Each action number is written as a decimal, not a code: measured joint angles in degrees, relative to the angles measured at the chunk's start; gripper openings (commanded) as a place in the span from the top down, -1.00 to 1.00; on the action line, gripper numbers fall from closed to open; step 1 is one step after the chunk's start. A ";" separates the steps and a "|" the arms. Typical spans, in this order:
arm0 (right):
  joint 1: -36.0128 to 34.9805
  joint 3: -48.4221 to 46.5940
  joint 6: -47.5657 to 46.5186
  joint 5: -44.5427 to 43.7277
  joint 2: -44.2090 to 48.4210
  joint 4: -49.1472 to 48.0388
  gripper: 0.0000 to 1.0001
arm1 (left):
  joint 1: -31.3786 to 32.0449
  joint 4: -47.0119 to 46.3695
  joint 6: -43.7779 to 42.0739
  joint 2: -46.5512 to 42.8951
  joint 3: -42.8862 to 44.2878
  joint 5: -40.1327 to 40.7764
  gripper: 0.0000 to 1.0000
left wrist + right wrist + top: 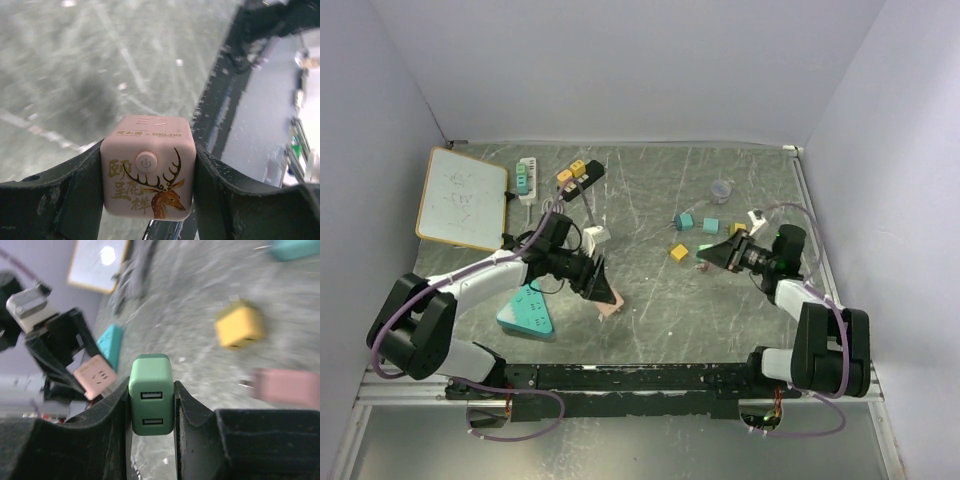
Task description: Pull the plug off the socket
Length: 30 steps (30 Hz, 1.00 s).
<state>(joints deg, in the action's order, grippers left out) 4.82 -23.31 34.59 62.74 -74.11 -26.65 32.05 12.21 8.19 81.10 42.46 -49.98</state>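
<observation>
Gripping one pink socket (146, 167), the left fingers (60, 200) are showing its deer, Chinese characters and "DELDO". The right fingers (95, 440) are pinching one green plug (151, 400), apart from it.

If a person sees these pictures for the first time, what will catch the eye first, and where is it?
First comes the pink cube socket with a golden deer on it, clamped in the left gripper just left of centre in the overhead view. Next is the green plug with two slots, held by the right gripper to the right of the socket and apart from it. A whiteboard lies at the far left.
</observation>
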 measured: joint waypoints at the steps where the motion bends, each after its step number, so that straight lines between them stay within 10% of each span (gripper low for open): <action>1: 2.54 -0.04 -0.42 -1.33 0.26 2.10 1.00 | -1.22 0.57 0.28 -0.07 0.00 0.76 0.86; 11: 18.34 -1.86 -5.22 -12.63 -6.19 17.40 0.85 | -6.08 6.34 11.87 -5.51 -4.46 30.88 0.64; 20: 18.45 -3.50 -6.84 -17.07 -13.75 18.62 0.33 | -6.08 6.78 22.27 -12.98 -8.59 47.47 -0.82; 30: 16.98 -5.09 -9.84 -23.43 -8.28 22.45 -0.38 | -6.08 8.22 24.02 -21.29 -8.04 52.70 -0.99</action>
<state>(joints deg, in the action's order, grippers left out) 21.80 -28.40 24.75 39.31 -82.39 -4.21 25.98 20.43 32.21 59.81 34.41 2.72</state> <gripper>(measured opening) 0.590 0.998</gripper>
